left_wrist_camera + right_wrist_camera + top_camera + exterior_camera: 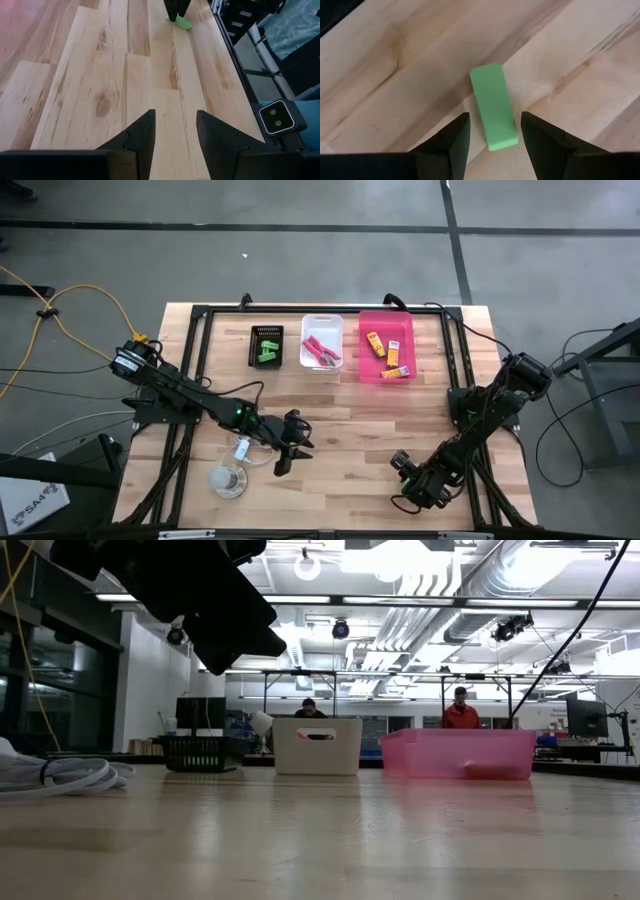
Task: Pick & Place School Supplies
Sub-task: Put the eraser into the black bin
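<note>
We see the right claw (492,137) low over the bench (350,430) near its front right, jaws apart on either side of 1 green piece (493,106) lying flat on the wood, not gripping it. The left claw (174,132) hovers front left, parted and empty. At the back, 3 bins: black (267,346) with green pieces, white (321,342) with pink scissors, pink (386,346) with orange packets.

Bare table (350,430) between the arms.
</note>
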